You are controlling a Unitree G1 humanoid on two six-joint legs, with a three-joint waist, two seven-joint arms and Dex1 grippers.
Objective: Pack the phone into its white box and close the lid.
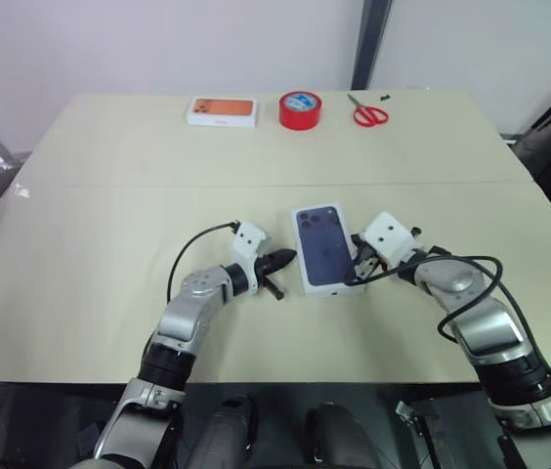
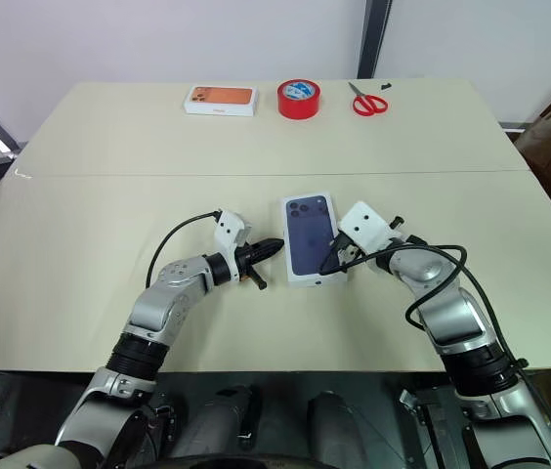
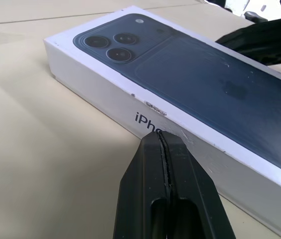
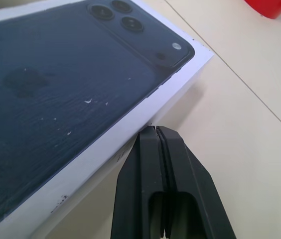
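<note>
Lid (image 1: 321, 247): lies printed face up a little right of the centre of the left eye view, on the tan table (image 1: 90, 274); its dark blue phone picture has the camera cluster toward the far end; seated over the carton beneath, so the pack looks closed
White box: under the lid, only white side walls show (image 3: 105, 97); where the lid's wall ends and the box's begins cannot be told
Phone: cannot tell where it is; the closed pack hides whatever is inside
Left gripper (image 1: 285, 260): lower centre of the left eye view, just left of the pack; its two black fingers (image 3: 153, 189) are pressed together with nothing between them; in the left wrist view the tip sits at the pack's long white side, by the printed lettering; contact cannot be confirmed
Right gripper (image 1: 356, 277): just right of the pack, about midway along its long right side; fingers (image 4: 153, 174) pressed together, pinching nothing; in the right wrist view the tip is at the lower edge of the pack's side wall
White box with an orange picture (image 1: 223, 110): upper left of centre, at the table's far edge
Red tape roll (image 1: 300, 109): top centre, just right of that box
Red-handled scissors (image 1: 367, 113): upper right of centre, right of the tape
</note>
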